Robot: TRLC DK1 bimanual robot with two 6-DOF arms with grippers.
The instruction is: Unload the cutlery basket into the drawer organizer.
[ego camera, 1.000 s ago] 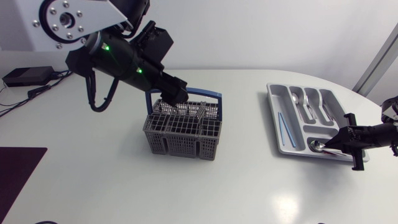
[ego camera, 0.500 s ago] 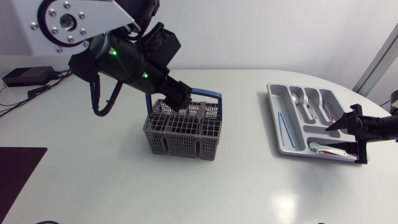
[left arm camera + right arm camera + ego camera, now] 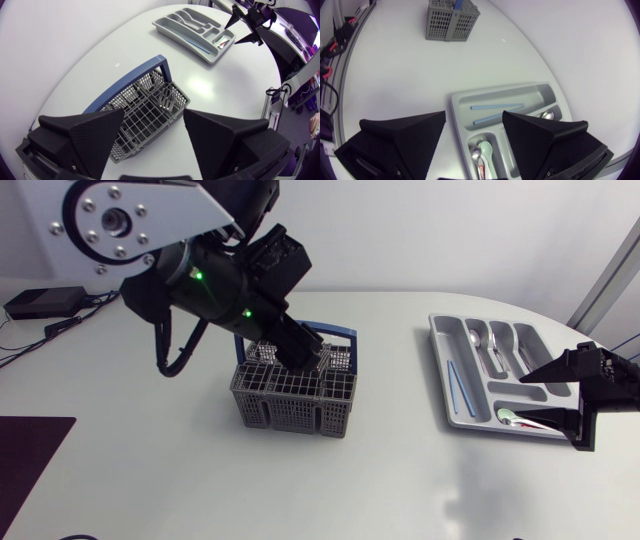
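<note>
Two grippers, both with jaws spread and empty: the left gripper (image 3: 153,114) hangs just above the grey cutlery basket (image 3: 295,392) (blue handle at its 12 o'clock side), whose grid shows between the fingers. The right gripper (image 3: 474,115) hovers over the drawer organizer (image 3: 440,345), at 3 o'clock from the basket. A pale green utensil (image 3: 485,148) lies in the compartment below its gap.

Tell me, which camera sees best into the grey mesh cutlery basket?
The left wrist view: it looks down into the grey mesh cutlery basket with blue handle, compartments plain. The head view shows mostly its side, the left arm covering part of its top. The right wrist view shows it small and distant.
</note>
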